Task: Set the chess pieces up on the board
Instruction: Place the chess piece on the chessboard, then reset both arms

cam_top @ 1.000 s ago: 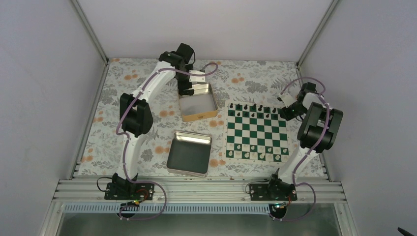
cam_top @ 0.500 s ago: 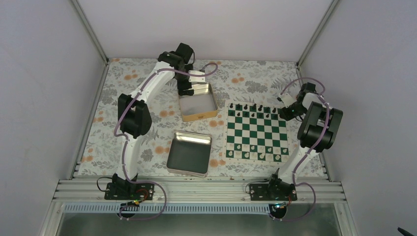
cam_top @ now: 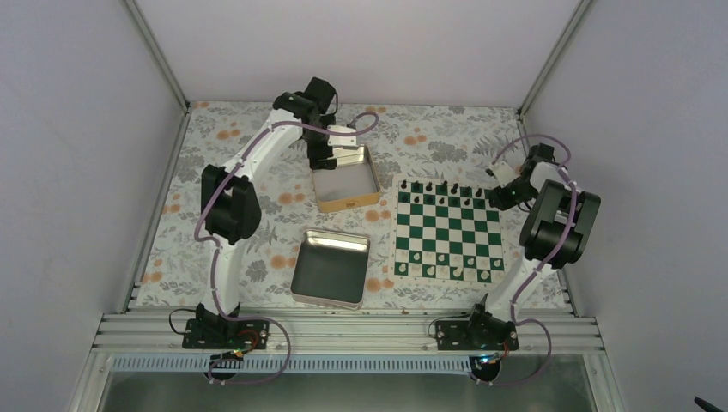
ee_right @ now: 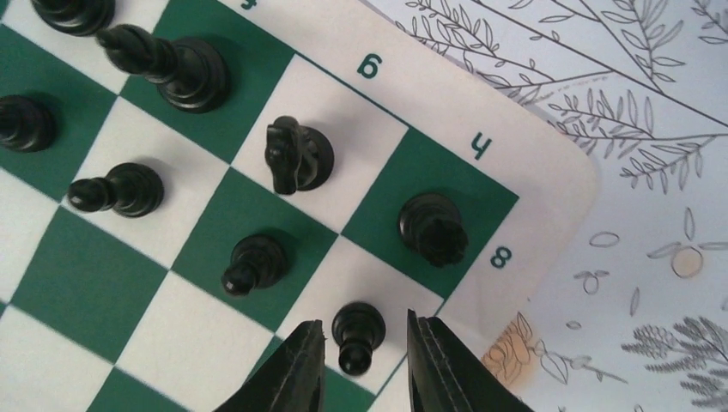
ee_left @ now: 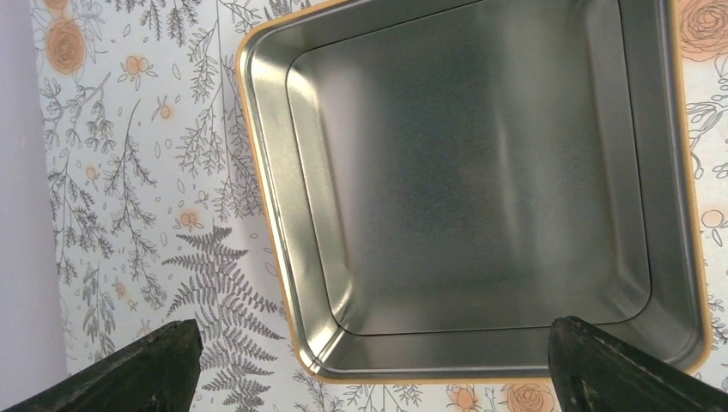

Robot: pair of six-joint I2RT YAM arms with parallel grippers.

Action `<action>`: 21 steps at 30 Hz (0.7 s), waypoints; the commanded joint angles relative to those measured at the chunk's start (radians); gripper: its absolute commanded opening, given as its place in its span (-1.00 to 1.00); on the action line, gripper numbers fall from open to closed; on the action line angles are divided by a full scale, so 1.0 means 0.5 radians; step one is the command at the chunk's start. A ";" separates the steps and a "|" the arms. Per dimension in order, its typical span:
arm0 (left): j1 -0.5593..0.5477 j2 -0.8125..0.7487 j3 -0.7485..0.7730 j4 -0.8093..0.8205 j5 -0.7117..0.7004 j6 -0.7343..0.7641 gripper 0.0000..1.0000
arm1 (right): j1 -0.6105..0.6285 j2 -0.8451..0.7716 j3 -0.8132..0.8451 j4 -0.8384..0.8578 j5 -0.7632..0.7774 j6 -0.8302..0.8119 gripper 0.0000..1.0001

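Metal tins (cam_top: 346, 176) — two; one board (cam_top: 448, 233) (green-white)

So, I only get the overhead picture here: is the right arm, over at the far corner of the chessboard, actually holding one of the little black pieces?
Observer: No. Its wrist view shows a black pawn standing upright between the right jaws, with a gap on each side.
Operator: Which square is it on?
Observer: A white one at the edge of the board, right beside the corner square, where what looks like a rook stands.
Operator: And the tin under the left arm, is anything in it?
Observer: Nothing. In the left wrist view the tin is bare metal inside, as far as that view reaches.
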 commanded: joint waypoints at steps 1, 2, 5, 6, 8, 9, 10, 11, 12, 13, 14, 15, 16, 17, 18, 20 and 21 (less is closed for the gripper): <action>-0.006 -0.133 -0.049 0.031 0.028 0.003 1.00 | -0.042 -0.170 -0.003 -0.098 -0.035 -0.024 -0.45; -0.005 -0.141 -0.053 0.036 0.023 0.000 1.00 | -0.045 -0.207 0.000 -0.141 -0.025 -0.030 -0.43; -0.004 -0.179 -0.060 0.054 0.025 -0.026 1.00 | -0.046 -0.365 0.001 -0.344 0.018 -0.054 -0.33; -0.004 -0.193 -0.056 0.065 0.026 -0.043 1.00 | -0.045 -0.427 0.009 -0.427 0.021 -0.066 -0.22; -0.004 -0.230 -0.050 0.104 0.027 -0.101 1.00 | -0.042 -0.587 0.066 -0.605 -0.033 -0.094 0.19; -0.002 -0.252 -0.064 0.152 -0.001 -0.132 1.00 | -0.038 -0.642 0.151 -0.694 -0.078 -0.101 0.60; 0.003 -0.277 -0.084 0.197 -0.030 -0.156 1.00 | -0.036 -0.686 0.242 -0.769 -0.141 -0.091 0.95; 0.010 -0.305 -0.118 0.249 -0.059 -0.174 1.00 | -0.032 -0.722 0.342 -0.837 -0.208 -0.066 0.99; 0.022 -0.335 -0.159 0.324 -0.088 -0.193 1.00 | -0.031 -0.750 0.459 -0.890 -0.270 -0.034 1.00; 0.038 -0.371 -0.205 0.403 -0.119 -0.226 1.00 | -0.026 -0.772 0.557 -0.906 -0.306 0.014 1.00; 0.056 -0.402 -0.238 0.472 -0.131 -0.254 1.00 | -0.022 -0.800 0.628 -0.889 -0.320 0.079 1.00; 0.071 -0.427 -0.252 0.509 -0.121 -0.282 1.00 | -0.021 -0.830 0.666 -0.835 -0.327 0.143 1.00; 0.090 -0.451 -0.260 0.535 -0.096 -0.311 1.00 | -0.020 -0.863 0.674 -0.772 -0.337 0.173 1.00; 0.109 -0.475 -0.266 0.565 -0.070 -0.341 1.00 | -0.016 -0.898 0.660 -0.728 -0.362 0.150 1.00; 0.123 -0.500 -0.277 0.588 -0.054 -0.370 1.00 | -0.013 -0.934 0.637 -0.695 -0.408 0.105 1.00; 0.134 -0.545 -0.314 0.618 -0.049 -0.383 1.00 | 0.003 -0.998 0.570 -0.629 -0.493 0.052 1.00; 0.131 -0.562 -0.339 0.618 -0.055 -0.374 1.00 | 0.008 -1.025 0.545 -0.590 -0.528 0.049 1.00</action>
